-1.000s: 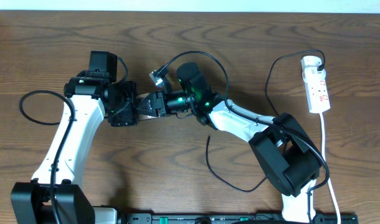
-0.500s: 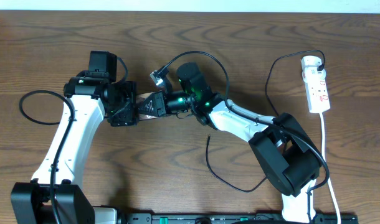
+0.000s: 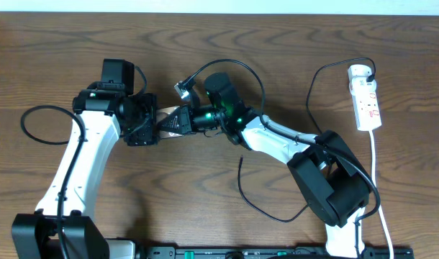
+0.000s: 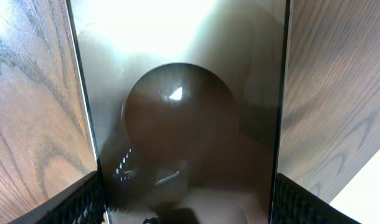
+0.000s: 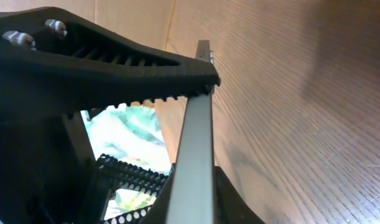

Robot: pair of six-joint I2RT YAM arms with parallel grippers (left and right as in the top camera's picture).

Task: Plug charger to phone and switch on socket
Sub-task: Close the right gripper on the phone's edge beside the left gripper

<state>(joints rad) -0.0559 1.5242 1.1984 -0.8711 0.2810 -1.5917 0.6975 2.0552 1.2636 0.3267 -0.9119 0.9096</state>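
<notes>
The phone [image 3: 169, 121] is held off the table between both grippers at the centre left. My left gripper [image 3: 152, 124] holds its left end. In the left wrist view the phone [image 4: 184, 118] shows its dark face with the brownish oval between my fingers [image 4: 190, 202]. My right gripper [image 3: 180, 120] is shut on its right end, and its wrist view shows the phone edge-on [image 5: 193, 155] between the toothed jaws [image 5: 202, 118]. The charger cable [image 3: 311, 108] runs from the socket [image 3: 366, 101] down the table. Its free tip [image 3: 240, 160] lies loose below the right arm.
The socket's white cord [image 3: 381, 194] runs down the right edge. A thick black robot cable [image 3: 39, 122] loops at the left. Another loops over the right wrist [image 3: 227, 66]. The right arm base [image 3: 331, 187] stands at the lower right.
Both grippers and the phone have hardly moved. The charger and socket have not moved.
</notes>
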